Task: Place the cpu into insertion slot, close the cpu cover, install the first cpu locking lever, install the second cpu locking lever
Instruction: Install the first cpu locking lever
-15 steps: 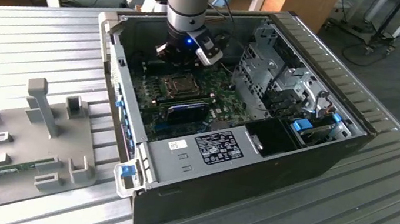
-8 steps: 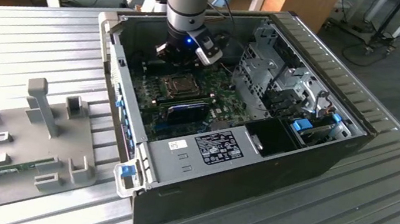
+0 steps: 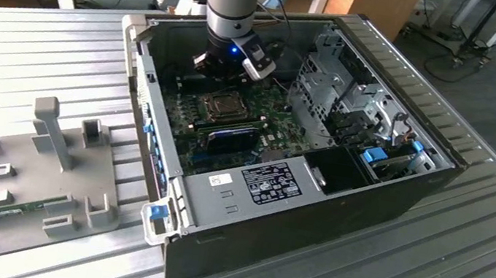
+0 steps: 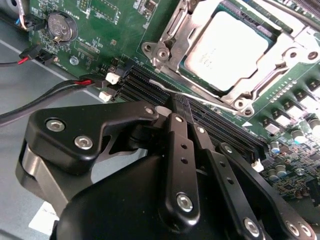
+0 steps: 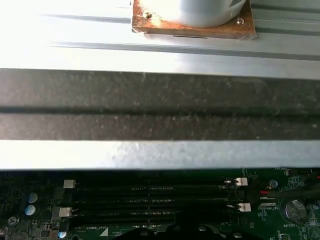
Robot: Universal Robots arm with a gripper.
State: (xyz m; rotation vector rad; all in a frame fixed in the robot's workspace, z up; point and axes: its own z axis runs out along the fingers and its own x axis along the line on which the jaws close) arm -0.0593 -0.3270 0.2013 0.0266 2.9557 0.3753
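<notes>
I'm looking along the gripper [image 4: 179, 106] in the second wrist view, and I'm seeing its two fingers drawn tight together with nothing visibly pinched between them. The tips are sitting right at a thin bright locking lever [image 4: 210, 98]. The lever is running crosswise to the fingers, along the socket edge nearest the gripper and parallel to the black memory slots [image 4: 132, 82] beneath the tips. I cannot tell whether the tips are actually touching the rod.

The cpu [image 4: 227, 47] is lying seated in its socket just beyond the fingertips, on the far side of that lever. The cpu cover [image 4: 174, 31] is lying down around it, framing the grey top.

In the exterior view the gripper is hanging inside the open computer case [image 3: 387, 197], low over the motherboard [image 3: 227, 147]. I'm judging this to be the lever stage.
</notes>
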